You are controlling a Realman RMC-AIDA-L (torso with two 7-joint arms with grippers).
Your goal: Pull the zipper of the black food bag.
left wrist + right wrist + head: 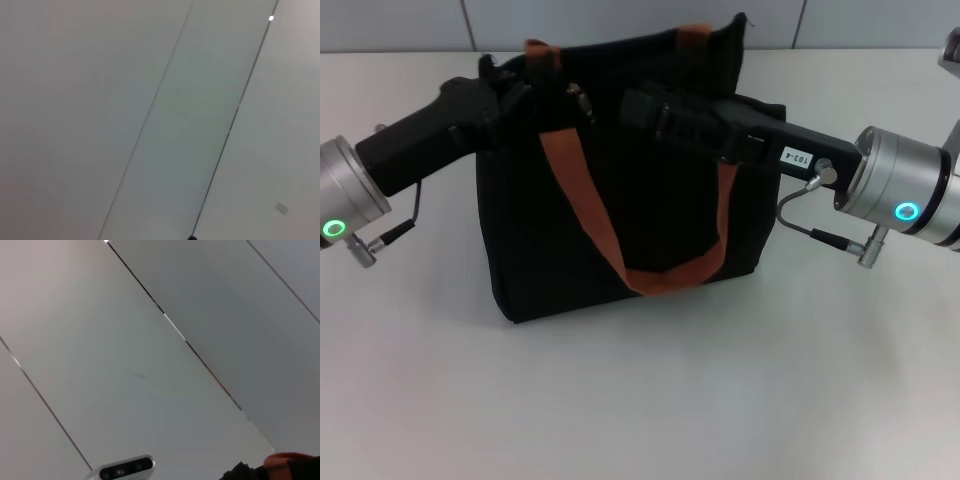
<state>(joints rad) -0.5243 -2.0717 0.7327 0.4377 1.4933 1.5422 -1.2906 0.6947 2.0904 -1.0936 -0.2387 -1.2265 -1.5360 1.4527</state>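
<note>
The right pincer (642, 108) reached in over the top of the black food bag (620, 200) from the right, its dark fingers lost against the black fabric, so whether they were spread or pinched could not be told. The left pincer (510, 85) sat at the bag's upper left corner, apparently on the rim there, its grip equally unreadable. Between the two, on the top edge just beside an orange-brown handle (582, 200), a small silver piece showed that was probably the zipper (582, 100). The bag stood upright on the white bench (640, 400), its near handle drooping down the front face. Both wrist views showed mostly pale panelling, with a silver camera unit, a scrap of handle and dark fabric at the edge of the right one.

The risk, in my judgement, was the soft bag yielding: if the left hold slipped, a pull along the track could drag or tip the bag rather than run the slider. A loose handle or a fold of fabric could also snag in the track.
</note>
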